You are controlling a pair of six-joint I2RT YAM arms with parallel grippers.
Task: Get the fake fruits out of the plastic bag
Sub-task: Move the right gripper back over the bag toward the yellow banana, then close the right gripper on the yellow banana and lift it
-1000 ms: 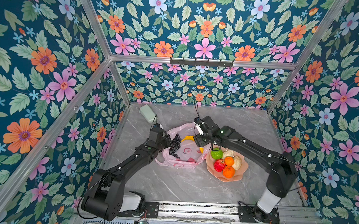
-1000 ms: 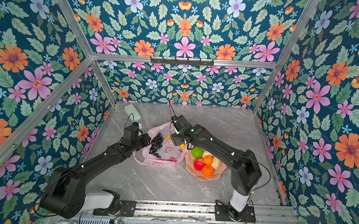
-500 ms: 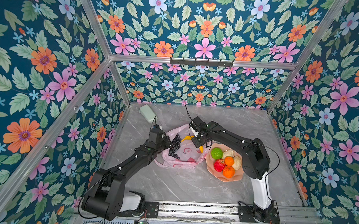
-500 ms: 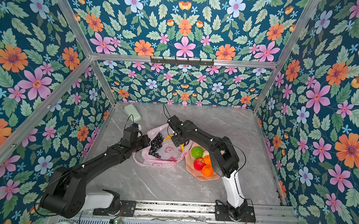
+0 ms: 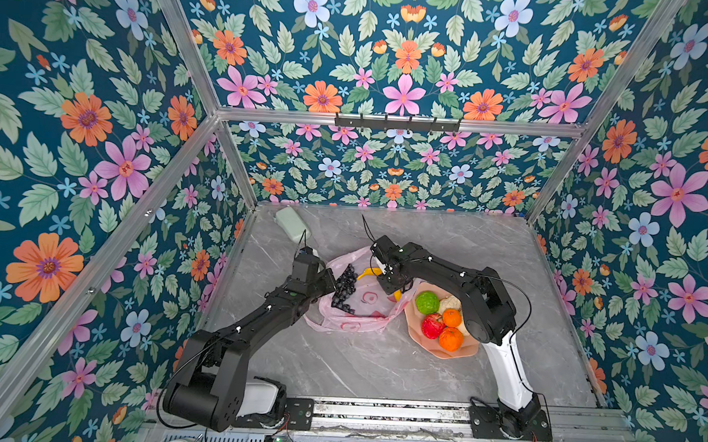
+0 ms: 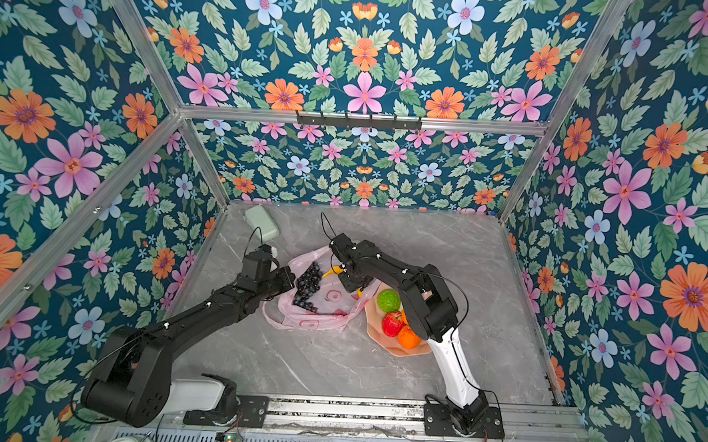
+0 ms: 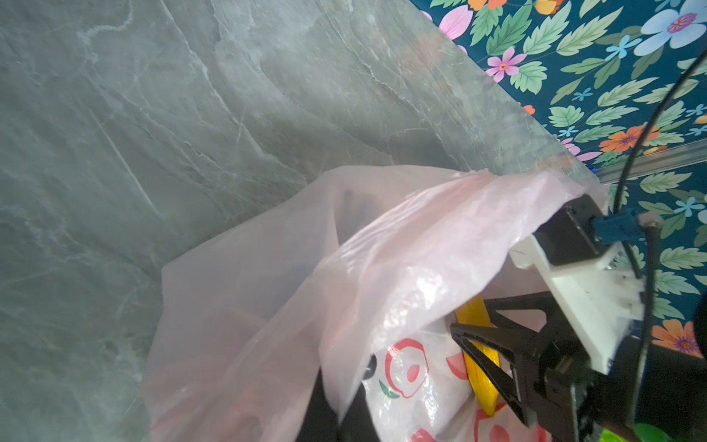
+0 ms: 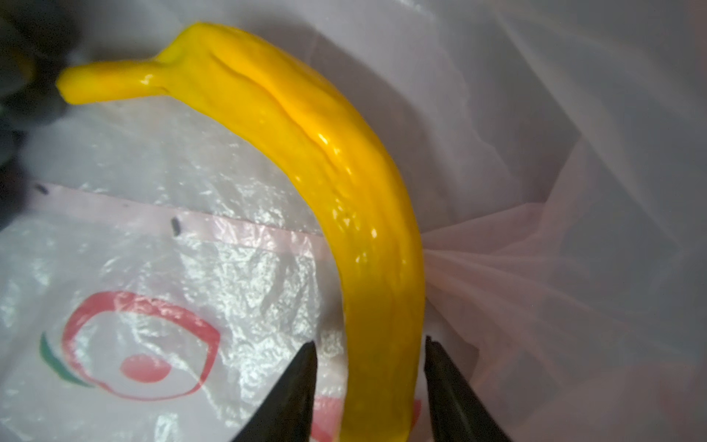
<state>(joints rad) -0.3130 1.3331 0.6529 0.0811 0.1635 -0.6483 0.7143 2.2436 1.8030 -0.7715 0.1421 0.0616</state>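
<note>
**Banana straddled, grip not yet made**

Nearest you, the grey marbled desk (image 5: 378, 369) lies bare ahead of the arm bases. Just beyond, on the right, the peach bowl (image 5: 441, 352) carries what is already out: the oranges (image 5: 451, 338), a red apple (image 5: 433, 325), a bumpy green fruit (image 5: 427, 303) and a cream lumpy piece (image 5: 450, 302). It sits just beside the plastic bag (image 5: 340, 323), which keeps each carry short.

The bag lies mid-desk. Your left pincer (image 5: 329, 280) is clamped on the thin film at its left rim, and that hold looks to be what props the mouth open. The grape bunch (image 5: 345, 286) lies inside, right beside that pincer.

Farther in, the banana (image 8: 344, 183) rests on the printed film. Your right pincer (image 8: 368, 342) reaches into the mouth with its jaws apart, one to either side of the end away from the stem. One finger shows a sliver of bag between it and the fruit. The other seems to touch the banana, though the close view is too soft to be sure.

By my reading, the closing squeeze is the step in hand, with banana and grapes left to lift. Watch the loose film bunched against the banana, because it could get pinched along with it.

Farthest, a pale green object (image 5: 292, 223) sits in the back corner, well apart.
</note>
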